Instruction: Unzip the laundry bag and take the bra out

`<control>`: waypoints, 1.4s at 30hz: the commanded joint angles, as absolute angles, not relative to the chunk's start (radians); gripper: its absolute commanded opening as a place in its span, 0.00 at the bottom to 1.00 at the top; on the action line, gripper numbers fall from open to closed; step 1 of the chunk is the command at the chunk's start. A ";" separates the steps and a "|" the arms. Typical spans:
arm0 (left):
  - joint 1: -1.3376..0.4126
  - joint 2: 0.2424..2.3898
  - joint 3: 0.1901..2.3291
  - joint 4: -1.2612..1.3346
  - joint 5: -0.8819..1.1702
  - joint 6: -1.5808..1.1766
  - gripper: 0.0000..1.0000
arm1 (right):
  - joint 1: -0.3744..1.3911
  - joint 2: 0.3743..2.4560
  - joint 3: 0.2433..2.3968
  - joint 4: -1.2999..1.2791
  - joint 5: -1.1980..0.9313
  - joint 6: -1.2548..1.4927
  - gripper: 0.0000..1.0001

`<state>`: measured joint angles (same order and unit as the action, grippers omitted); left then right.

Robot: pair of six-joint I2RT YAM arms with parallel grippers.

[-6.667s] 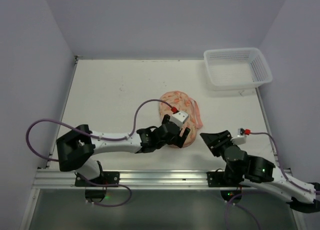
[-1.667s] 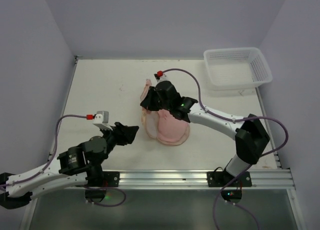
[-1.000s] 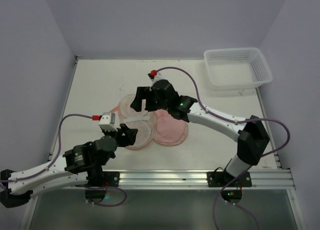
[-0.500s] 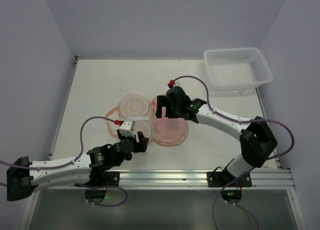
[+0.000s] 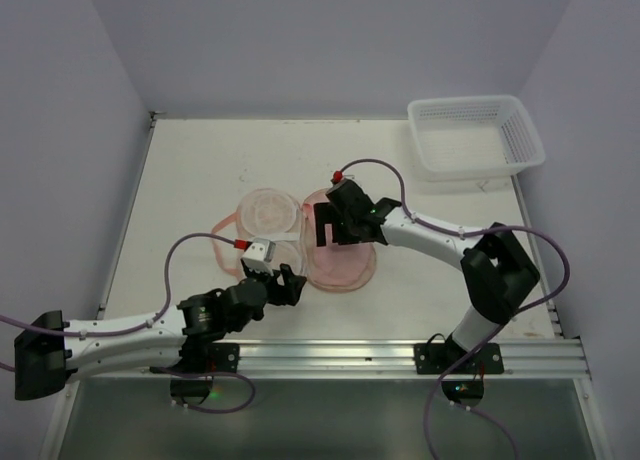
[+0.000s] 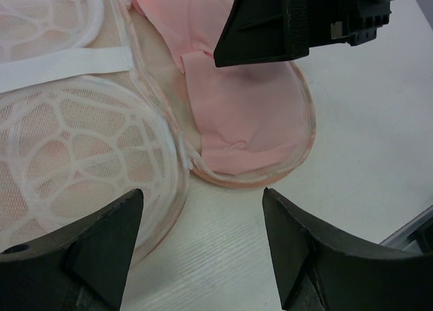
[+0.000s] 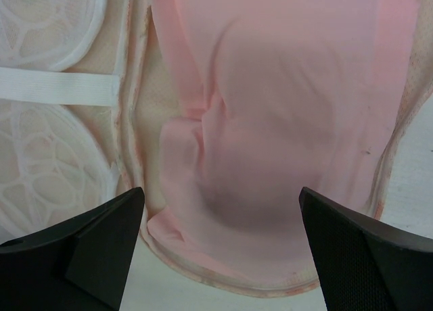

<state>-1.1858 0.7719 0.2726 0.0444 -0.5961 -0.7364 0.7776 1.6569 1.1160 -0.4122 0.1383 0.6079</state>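
Already I see the cream-peach printed fabric laundry bag (image 5: 268, 212) unzipped flat, but the plain pale pink bra (image 7: 270, 122) lies inside, left claw (image 6: 203, 199) and right claw (image 7: 221, 196) gaping empty.

Both arms are built alike, the left arm (image 5: 120, 330) and the right arm (image 5: 430, 232) having slim white links joined by chunky black joint housings. A mauve cable (image 5: 190, 242) loops along the left one and a second cable (image 5: 385, 165) along the right, each ending in a small red plug (image 5: 240, 245). A white block (image 5: 262, 252) sits at the left wrist. The left gripper (image 6: 201, 199) and the right gripper (image 7: 221, 193) carry matt black, wedge-shaped fingers (image 7: 358, 257) with a finely grained surface. Small green lights (image 5: 208, 380) glow under the bases.
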 commanded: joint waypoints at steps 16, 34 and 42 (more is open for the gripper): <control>-1.186 0.730 0.275 0.055 -0.632 -0.719 0.76 | 0.729 1.812 1.301 -0.531 0.120 0.589 0.99; -1.186 0.723 0.284 0.037 -0.646 -0.719 0.76 | 0.729 1.916 1.364 -0.557 0.184 0.621 0.47; -1.186 0.723 0.284 0.037 -0.646 -0.726 0.76 | 0.729 1.845 1.353 -0.568 0.212 0.624 0.00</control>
<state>-1.1858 0.7307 0.2726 0.0353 -0.6140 -0.7368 0.7277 1.9217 1.3373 -0.5472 0.1753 0.6285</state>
